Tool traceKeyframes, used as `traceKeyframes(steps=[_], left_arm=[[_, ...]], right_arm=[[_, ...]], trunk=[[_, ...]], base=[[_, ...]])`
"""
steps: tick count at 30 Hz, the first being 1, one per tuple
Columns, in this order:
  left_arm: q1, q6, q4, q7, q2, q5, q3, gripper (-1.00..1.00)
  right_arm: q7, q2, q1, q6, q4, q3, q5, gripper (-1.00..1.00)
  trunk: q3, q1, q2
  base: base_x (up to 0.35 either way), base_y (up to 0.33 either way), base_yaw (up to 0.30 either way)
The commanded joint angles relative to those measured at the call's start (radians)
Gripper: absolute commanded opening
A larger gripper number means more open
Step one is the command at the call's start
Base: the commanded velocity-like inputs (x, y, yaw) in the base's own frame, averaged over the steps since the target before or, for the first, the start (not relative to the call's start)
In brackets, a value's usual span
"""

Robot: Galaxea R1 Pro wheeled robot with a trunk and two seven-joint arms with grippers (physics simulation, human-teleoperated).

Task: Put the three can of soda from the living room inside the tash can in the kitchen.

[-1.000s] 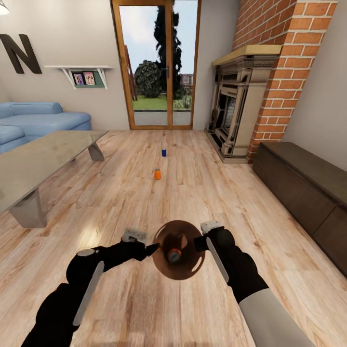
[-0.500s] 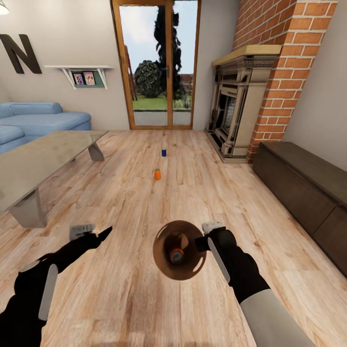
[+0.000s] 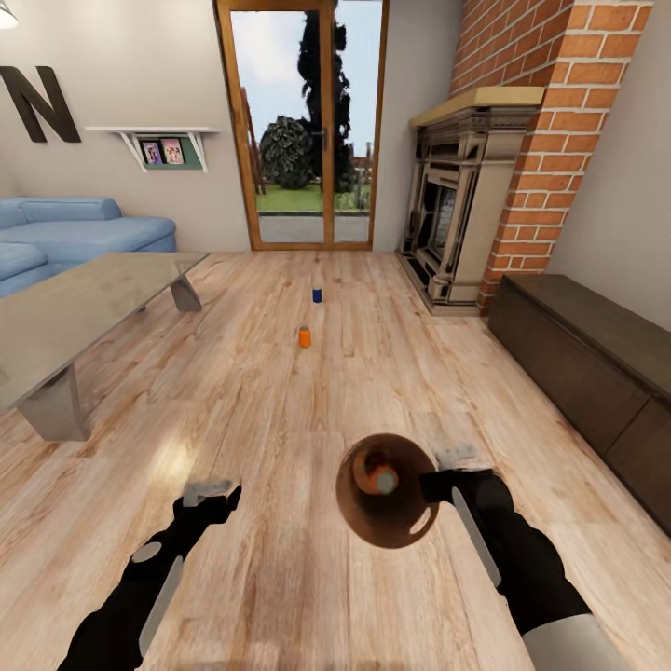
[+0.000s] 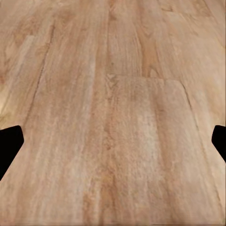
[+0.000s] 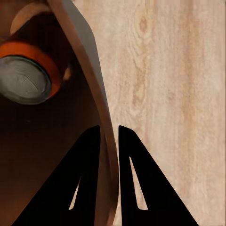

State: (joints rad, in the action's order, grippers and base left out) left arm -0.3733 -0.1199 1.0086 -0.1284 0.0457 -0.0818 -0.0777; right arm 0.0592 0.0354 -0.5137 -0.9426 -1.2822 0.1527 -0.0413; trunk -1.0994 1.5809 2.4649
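The tash can (image 3: 384, 524) hangs low over the living room's plank floor and I look down into its brown inside. An orange can of soda (image 3: 380, 479) with a silvery top lies in it, also seen in the right wrist view as the orange can (image 5: 27, 77). My right gripper (image 3: 431, 486) is shut on the bin's rim, its fingers (image 5: 88, 155) clamping the bin wall (image 5: 28, 160). A second orange can (image 3: 304, 336) and a dark blue can (image 3: 317, 294) stand on the floor further ahead. My left gripper (image 3: 212, 495) is open over bare floor, left of the bin.
A grey low table (image 3: 65, 321) stands at the left with a blue sofa (image 3: 65, 233) behind it. At the right are the brick fireplace (image 3: 466, 214) and a dark low cabinet (image 3: 596, 373). Wood-framed glass doors (image 3: 303, 121) close the far wall.
My left gripper has left the bin's rim and drawn back to the left. My right gripper has carried the bin to the right, and the can inside has shifted.
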Motion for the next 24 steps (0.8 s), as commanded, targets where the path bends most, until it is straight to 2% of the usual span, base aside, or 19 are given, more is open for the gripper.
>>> traceKeyframes(steps=[1, 5, 13, 15, 17, 18, 22, 23, 24], left_arm=[[0.000, 0.014, -0.012, 0.001, 0.000, 0.000, 0.001, 1.00], [0.000, 0.075, -0.062, 0.003, 0.002, 0.000, 0.004, 1.00], [0.001, 0.099, -0.092, 0.005, 0.003, 0.000, 0.004, 1.00], [0.001, 0.114, -0.113, 0.005, 0.003, -0.002, 0.005, 1.00], [0.001, 0.119, -0.117, 0.002, 0.003, -0.001, 0.004, 1.00], [0.001, 0.124, -0.120, 0.002, 0.001, -0.002, 0.004, 1.00], [0.001, 0.124, -0.122, 0.003, -0.002, -0.003, 0.002, 1.00], [0.000, 0.119, -0.124, 0.004, -0.004, -0.003, 0.001, 1.00], [0.000, 0.117, -0.126, 0.005, -0.004, -0.003, 0.000, 1.00]], right_arm=[[-0.006, 0.003, 0.011, 0.017, -0.001, -0.006, 0.004, -1.00], [-0.030, 0.022, 0.067, 0.080, -0.001, -0.022, 0.005, -1.00], [-0.050, 0.049, 0.094, 0.102, -0.005, -0.028, 0.005, -1.00], [-0.071, 0.081, 0.100, 0.122, -0.005, -0.060, -0.002, -1.00], [-0.097, 0.090, 0.107, 0.153, -0.005, -0.080, -0.003, -1.00], [-0.141, 0.097, 0.123, 0.213, -0.005, -0.113, -0.004, -1.00], [-0.176, 0.102, 0.149, 0.271, -0.002, -0.170, -0.004, -1.00], [-0.189, 0.103, 0.167, 0.297, 0.000, -0.222, -0.006, -1.00], [-0.192, 0.103, 0.172, 0.307, 0.000, -0.241, -0.006, -1.00]], trunk=[[0.000, 0.000, 0.000], [0.000, 0.000, 0.000], [0.000, 0.000, 0.000], [0.000, 0.000, 0.000], [0.000, 0.000, 0.000], [0.000, 0.000, 0.000], [0.006, -0.008, -0.014], [0.010, -0.012, -0.021], [0.013, -0.015, -0.028]], base=[[0.000, 0.000, 0.000], [0.000, 0.000, 0.000], [0.001, 0.000, 0.000], [0.061, 0.000, 0.000], [0.058, 0.000, 0.000], [0.027, 0.000, 0.000], [0.016, 0.000, 0.000], [0.006, 0.000, 0.000], [0.004, 0.000, 0.000]])
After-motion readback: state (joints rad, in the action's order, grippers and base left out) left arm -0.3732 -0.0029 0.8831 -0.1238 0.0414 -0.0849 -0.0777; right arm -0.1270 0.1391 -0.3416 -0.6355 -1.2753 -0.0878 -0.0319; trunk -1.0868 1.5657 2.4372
